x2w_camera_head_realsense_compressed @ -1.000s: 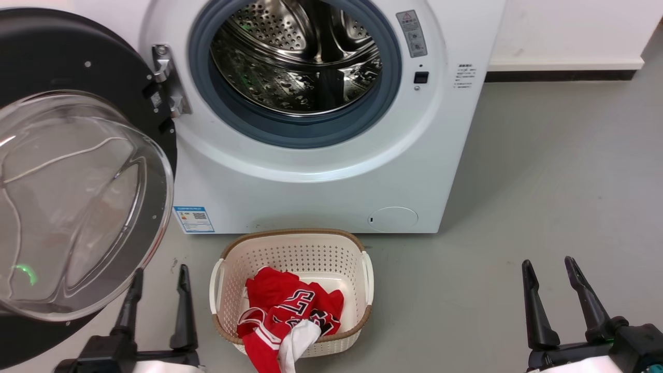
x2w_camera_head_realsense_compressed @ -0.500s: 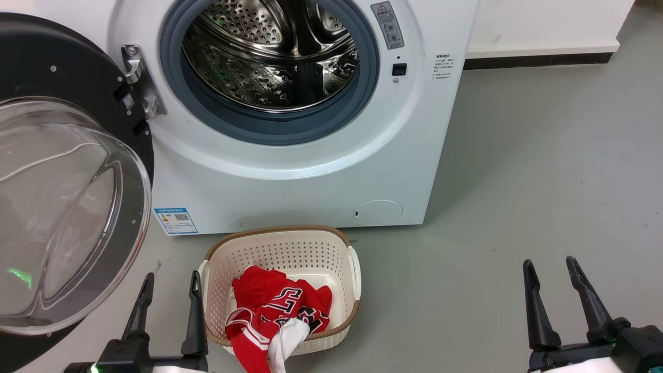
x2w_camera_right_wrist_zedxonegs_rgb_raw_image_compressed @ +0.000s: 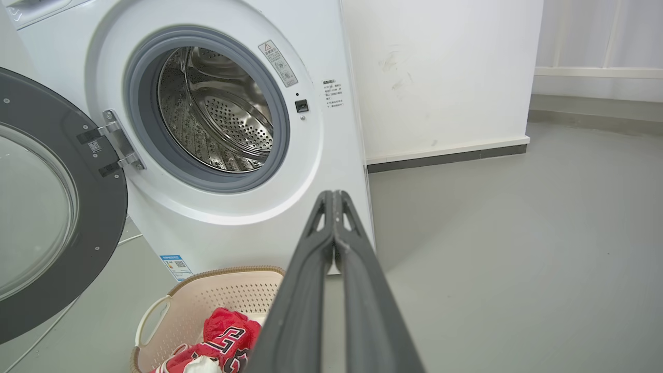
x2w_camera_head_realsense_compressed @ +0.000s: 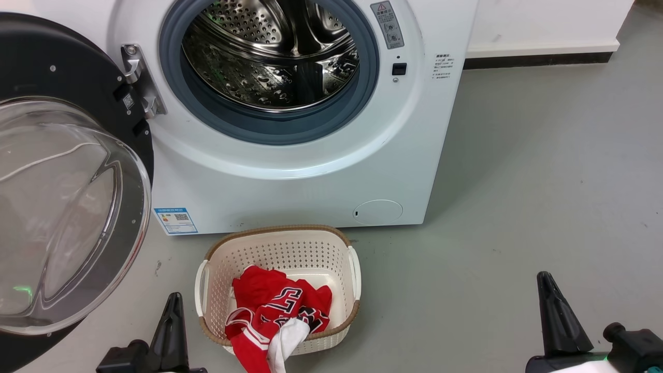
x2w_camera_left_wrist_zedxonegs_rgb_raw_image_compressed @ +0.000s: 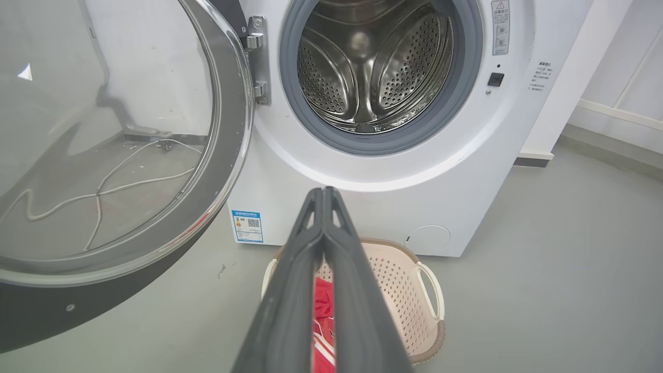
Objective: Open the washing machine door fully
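Note:
The washing machine door [x2w_camera_head_realsense_compressed: 62, 207], black-rimmed with a bulging clear glass bowl, hangs swung wide open to the left of the white machine [x2w_camera_head_realsense_compressed: 290, 191] on its metal hinge [x2w_camera_head_realsense_compressed: 137, 77]. The grey-gasketed opening with its steel drum [x2w_camera_head_realsense_compressed: 269, 57] is uncovered. My left gripper [x2w_camera_head_realsense_compressed: 175, 299] is low at the bottom left, just right of the door's lower rim and apart from it, shut on nothing. The left wrist view has its fingertips [x2w_camera_left_wrist_zedxonegs_rgb_raw_image_compressed: 323, 191] pressed together, with the door [x2w_camera_left_wrist_zedxonegs_rgb_raw_image_compressed: 103, 155] to their left. My right gripper [x2w_camera_head_realsense_compressed: 545, 278] is shut and empty at the bottom right, its tips [x2w_camera_right_wrist_zedxonegs_rgb_raw_image_compressed: 333, 194] closed.
A cream laundry basket [x2w_camera_head_realsense_compressed: 279, 233] holding a red and white jersey [x2w_camera_head_realsense_compressed: 279, 305] stands on the grey floor right before the machine, between my grippers. A white wall with a dark baseboard [x2w_camera_head_realsense_compressed: 538, 58] runs right of the machine. A pale cable [x2w_camera_left_wrist_zedxonegs_rgb_raw_image_compressed: 103, 191] lies on the floor behind the door glass.
Both grippers have closed from open and dropped lower in the head view. One second ago the camera shifted; the door has kept its place since.

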### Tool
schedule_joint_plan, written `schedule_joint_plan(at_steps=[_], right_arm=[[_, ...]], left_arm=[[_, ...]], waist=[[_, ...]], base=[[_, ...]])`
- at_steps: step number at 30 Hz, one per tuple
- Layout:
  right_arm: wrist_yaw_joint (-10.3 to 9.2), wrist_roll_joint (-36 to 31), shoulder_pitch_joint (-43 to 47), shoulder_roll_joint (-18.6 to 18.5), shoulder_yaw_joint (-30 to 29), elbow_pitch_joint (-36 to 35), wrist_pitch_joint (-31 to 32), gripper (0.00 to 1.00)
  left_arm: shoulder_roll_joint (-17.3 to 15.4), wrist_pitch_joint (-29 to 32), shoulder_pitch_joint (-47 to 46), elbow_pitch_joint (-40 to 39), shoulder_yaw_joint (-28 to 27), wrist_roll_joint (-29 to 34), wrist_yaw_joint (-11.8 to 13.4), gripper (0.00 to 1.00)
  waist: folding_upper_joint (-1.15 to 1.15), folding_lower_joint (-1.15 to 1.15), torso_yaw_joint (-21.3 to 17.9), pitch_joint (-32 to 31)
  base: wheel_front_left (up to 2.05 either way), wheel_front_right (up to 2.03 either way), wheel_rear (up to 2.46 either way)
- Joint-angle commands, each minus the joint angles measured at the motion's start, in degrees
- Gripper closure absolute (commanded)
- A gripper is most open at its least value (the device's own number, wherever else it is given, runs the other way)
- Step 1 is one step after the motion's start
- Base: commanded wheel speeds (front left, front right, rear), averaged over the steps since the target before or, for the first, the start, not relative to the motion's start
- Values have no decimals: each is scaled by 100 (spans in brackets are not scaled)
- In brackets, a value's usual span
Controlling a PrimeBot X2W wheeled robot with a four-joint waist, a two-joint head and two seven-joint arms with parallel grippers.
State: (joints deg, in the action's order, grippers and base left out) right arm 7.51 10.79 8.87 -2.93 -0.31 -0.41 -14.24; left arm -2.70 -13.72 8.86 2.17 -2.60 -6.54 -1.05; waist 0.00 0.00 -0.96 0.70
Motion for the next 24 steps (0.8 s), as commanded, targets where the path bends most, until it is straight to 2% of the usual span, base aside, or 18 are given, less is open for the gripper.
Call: schedule_joint_plan(at_steps=[1,24], right_arm=[[0,344,-83,-37,3,-38,41,100],[-1,2801,-528,-161,-7,396,503,100]], left_arm=[[-5,60,-143,-35,-34,-322,-41,100],[-10,636,-557,310,-137,-2761,-221,100]], waist=[[0,0,2,-1],[0,0,20,-11]], base=[[0,0,0],[0,0,0]])
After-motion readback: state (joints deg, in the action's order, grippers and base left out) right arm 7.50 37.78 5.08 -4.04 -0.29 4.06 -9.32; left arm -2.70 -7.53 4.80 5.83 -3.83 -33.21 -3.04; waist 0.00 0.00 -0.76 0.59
